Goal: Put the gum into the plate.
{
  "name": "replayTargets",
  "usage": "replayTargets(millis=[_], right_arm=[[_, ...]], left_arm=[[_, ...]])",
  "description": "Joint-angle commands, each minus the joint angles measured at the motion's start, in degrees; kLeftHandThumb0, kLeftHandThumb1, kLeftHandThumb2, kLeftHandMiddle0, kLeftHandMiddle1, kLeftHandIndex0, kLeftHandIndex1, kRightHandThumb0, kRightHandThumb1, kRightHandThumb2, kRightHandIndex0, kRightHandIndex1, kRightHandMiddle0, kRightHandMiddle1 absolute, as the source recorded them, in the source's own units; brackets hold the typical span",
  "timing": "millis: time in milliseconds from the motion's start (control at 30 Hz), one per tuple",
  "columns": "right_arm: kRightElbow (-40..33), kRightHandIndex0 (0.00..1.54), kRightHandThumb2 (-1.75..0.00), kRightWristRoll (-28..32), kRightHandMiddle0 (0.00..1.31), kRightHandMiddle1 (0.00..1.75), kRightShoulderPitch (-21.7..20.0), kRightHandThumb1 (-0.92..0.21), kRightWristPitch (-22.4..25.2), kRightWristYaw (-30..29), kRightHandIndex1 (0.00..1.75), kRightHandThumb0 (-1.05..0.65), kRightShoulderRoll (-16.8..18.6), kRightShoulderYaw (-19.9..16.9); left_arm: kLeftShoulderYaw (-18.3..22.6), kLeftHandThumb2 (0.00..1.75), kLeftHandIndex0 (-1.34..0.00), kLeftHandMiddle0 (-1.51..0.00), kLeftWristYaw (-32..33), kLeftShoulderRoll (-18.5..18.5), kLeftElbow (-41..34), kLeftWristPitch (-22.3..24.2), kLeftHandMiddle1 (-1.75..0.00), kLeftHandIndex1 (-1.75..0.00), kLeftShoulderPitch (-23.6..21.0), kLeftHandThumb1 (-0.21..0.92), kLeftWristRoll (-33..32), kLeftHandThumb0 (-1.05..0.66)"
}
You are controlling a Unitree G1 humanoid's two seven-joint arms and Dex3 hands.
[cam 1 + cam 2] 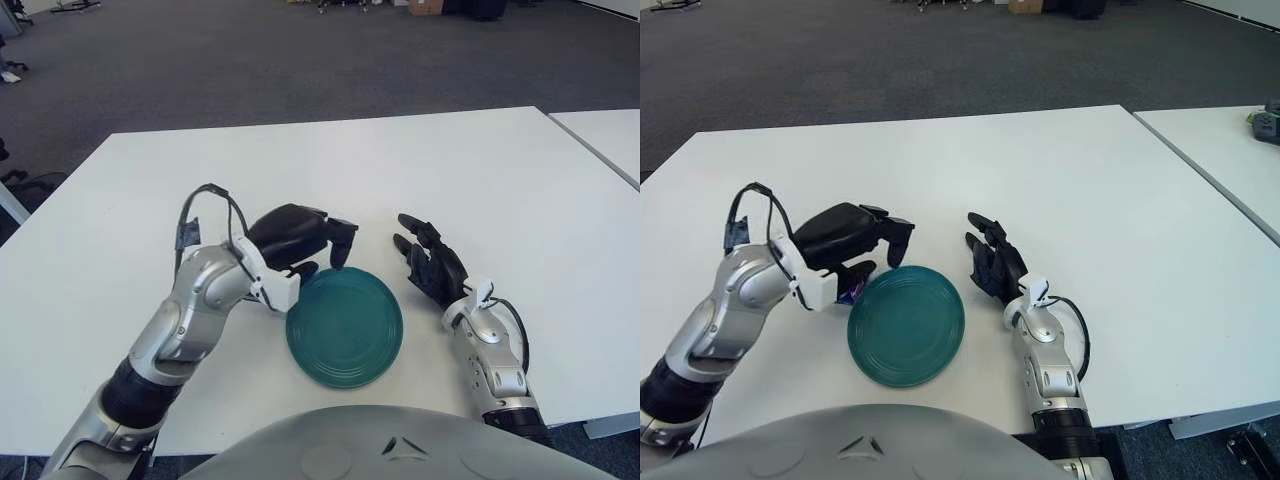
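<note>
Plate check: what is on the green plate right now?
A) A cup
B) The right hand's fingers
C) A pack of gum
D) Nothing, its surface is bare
D. The green plate shows only bare surface; the left hand sits at its upper-left rim, and the right hand lies on the table to its right.

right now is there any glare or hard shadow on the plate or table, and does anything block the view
Left eye view: light is soft and even, no glare on the green plate or white table; the left hand throws only a faint shadow. The robot's grey chest blocks the bottom edge. Right eye view: a purple-blue glint shows under the left hand, largely hidden; the right hand is fully visible beside the plate.
</note>
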Motion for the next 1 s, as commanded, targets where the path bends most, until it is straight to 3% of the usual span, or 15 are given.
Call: replayTargets(millis=[0, 67, 167, 300, 333, 367, 400, 433, 500, 733, 967], right_arm=[[1.08, 0.24, -0.86, -1.24, 0.00, 0.50, 1.48, -0.92, 3.23, -1.30, 0.01, -0.73, -0.30, 0.01], [0.84, 0.26, -0.86, -1.07, 0.00, 0.52, 1.57, -0.92, 3.47, -1.44, 0.02, -0.75, -0.22, 0.02], [0.58, 0.27, -0.86, -0.54, 0.00, 0.54, 1.75, -0.92, 3.54, -1.32, 0.02, -0.75, -0.10, 0.06], [0.25, 0.28, -0.86, -0.51, 0.00, 0.54, 2.02, -0.92, 3.56, -1.18, 0.02, -0.76, -0.27, 0.29], [0.09, 0.27, -0.86, -0.59, 0.00, 0.53, 2.09, -0.92, 3.66, -1.10, 0.02, -0.76, -0.42, 0.36], [-0.03, 0.27, -0.86, -0.64, 0.00, 0.53, 2.14, -0.92, 3.75, -1.05, 0.02, -0.76, -0.52, 0.41], [-0.20, 0.27, -0.86, -0.73, 0.00, 0.53, 2.21, -0.92, 3.87, -1.05, 0.01, -0.76, -0.60, 0.48], [-0.32, 0.26, -0.87, -0.78, 0.00, 0.52, 2.27, -0.92, 3.96, -1.05, 0.01, -0.76, -0.65, 0.54], [-0.58, 0.26, -0.87, -0.87, 0.00, 0.52, 2.33, -0.92, 4.22, -1.22, 0.01, -0.76, -0.66, 0.55], [-0.81, 0.28, -0.88, -0.62, 0.00, 0.52, 2.29, -0.92, 4.62, -1.14, 0.01, -0.75, -0.63, 0.49], [-1.22, 0.28, -0.88, -0.70, 0.00, 0.51, 2.46, -0.92, 5.10, -1.27, 0.01, -0.75, -0.63, 0.48]], left_arm=[[4.06, 1.01, -0.56, -0.41, -0.69, 3.65, 0.25, -1.04, -1.75, -1.52, 1.12, 0.46, -1.94, -0.20], [5.36, 0.63, -0.32, -0.27, -0.18, 4.93, 0.71, -2.24, -1.56, -1.52, 2.02, 0.65, -2.80, -0.58], [6.50, 0.35, -0.16, -0.17, 0.48, 6.24, 1.20, -3.56, -1.36, -1.45, 3.20, 0.82, -3.03, -0.86], [7.53, 0.27, -0.06, -0.11, 0.28, 7.91, 1.55, -4.35, -1.09, -1.36, 4.09, 0.89, -2.92, -1.00], [7.88, 0.27, -0.04, -0.11, -0.33, 8.68, 1.52, -4.26, -0.96, -1.32, 4.28, 0.90, -2.76, -1.02], [8.10, 0.29, -0.03, -0.12, -0.74, 9.22, 1.50, -4.20, -0.78, -1.23, 4.41, 0.91, -2.66, -1.03], [8.54, 0.29, -0.02, -0.13, -1.60, 10.31, 1.70, -3.98, -0.71, -1.19, 4.70, 0.91, -2.59, -1.03], [8.82, 0.31, -0.01, -0.11, -2.17, 11.09, 1.86, -3.83, -0.49, -0.91, 4.91, 0.92, -2.57, -1.04], [8.95, 0.34, 0.00, -0.08, -3.29, 12.42, 2.26, -3.22, -0.23, -0.56, 5.33, 0.92, -1.93, -1.04], [9.81, 0.39, 0.00, -0.01, -0.56, 14.83, 5.39, -6.12, -0.02, -0.11, 8.10, 0.92, 0.34, -1.05], [9.88, 0.37, 0.00, 0.00, -0.34, 15.05, 5.56, -6.82, 0.00, -0.01, 8.90, 0.92, 1.38, -1.05]])
